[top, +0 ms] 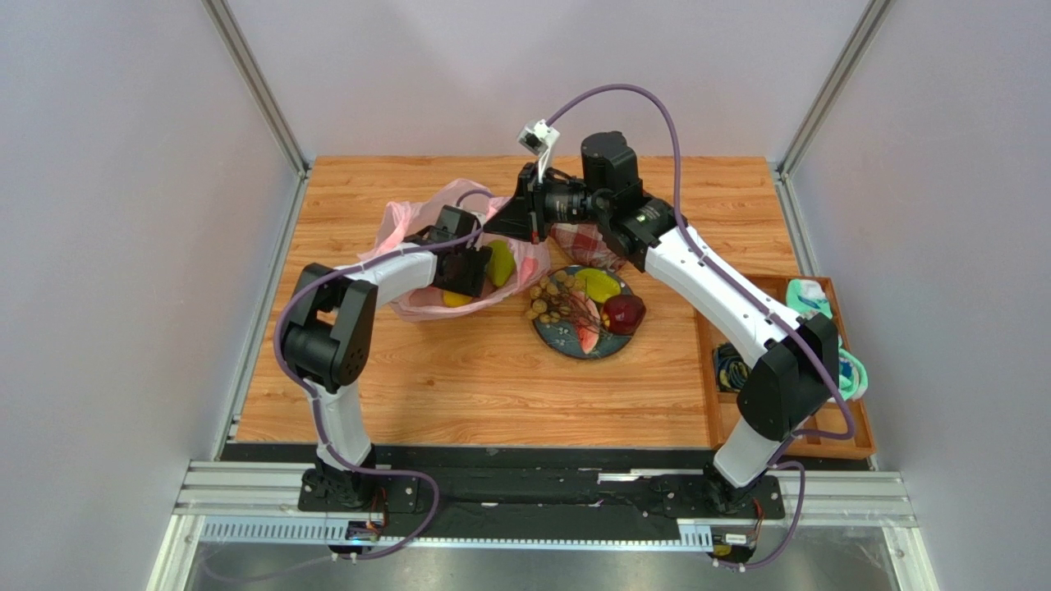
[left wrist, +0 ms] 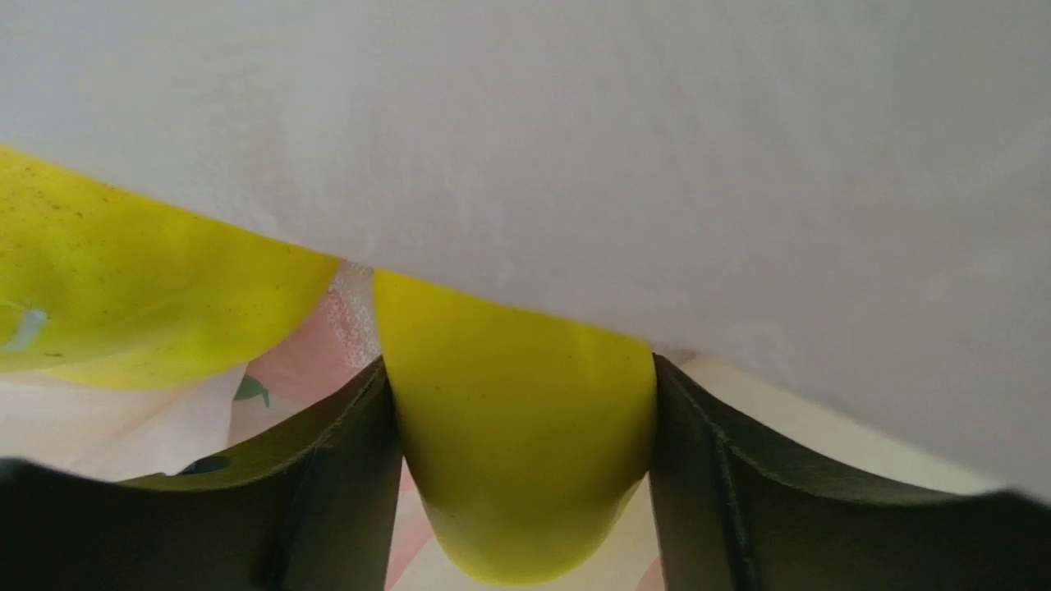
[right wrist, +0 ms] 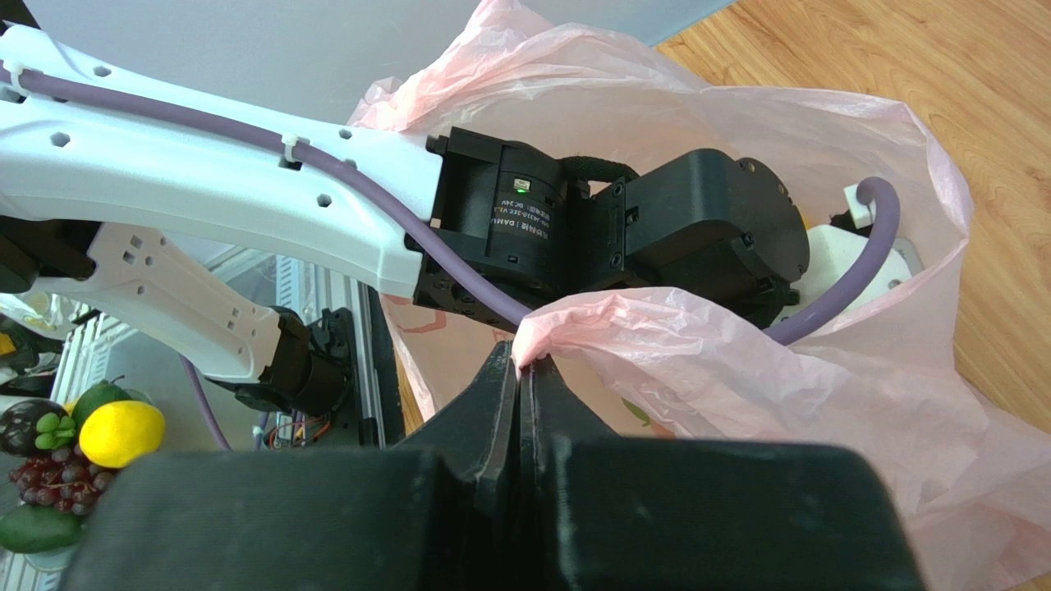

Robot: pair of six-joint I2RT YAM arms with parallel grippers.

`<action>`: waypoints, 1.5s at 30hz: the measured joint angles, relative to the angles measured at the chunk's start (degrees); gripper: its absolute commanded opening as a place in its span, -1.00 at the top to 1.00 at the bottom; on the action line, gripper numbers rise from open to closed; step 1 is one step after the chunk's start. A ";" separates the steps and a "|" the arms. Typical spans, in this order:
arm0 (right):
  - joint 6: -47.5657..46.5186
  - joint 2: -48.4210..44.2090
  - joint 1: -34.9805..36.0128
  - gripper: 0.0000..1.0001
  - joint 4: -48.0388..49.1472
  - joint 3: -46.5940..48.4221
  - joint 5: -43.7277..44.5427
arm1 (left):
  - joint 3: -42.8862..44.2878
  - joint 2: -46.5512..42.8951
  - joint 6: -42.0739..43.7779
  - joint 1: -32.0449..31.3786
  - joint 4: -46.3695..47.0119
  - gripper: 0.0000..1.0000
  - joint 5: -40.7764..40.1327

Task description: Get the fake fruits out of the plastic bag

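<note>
Two fruits show inside the bag [right wrist: 790,369], and the left claw [left wrist: 518,369] is down in there with them. The yellow fruit [left wrist: 518,480] sits wedged between its fingers, touching both, so it looks gripped at a fairly wide spread. Its long axis runs along the fingers. The rounded end points back toward the palm, and the other end goes out past the tips under bag film. A yellow-green fruit [left wrist: 123,296] lies just right of the claw, untouched. The right claw [right wrist: 522,360] is pinched tight on the bag's rim, holding the mouth up over the left wrist. Left is the arm on the fruit, so I reckon the lift must come back out through that mouth. The plate [top: 555,341] of other fruits waits to that claw's right.
</note>
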 measured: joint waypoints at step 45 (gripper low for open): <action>6.67 19.91 -8.50 1.00 -0.52 17.49 0.15 | 4.63 -23.04 48.72 -19.02 -18.10 1.00 40.06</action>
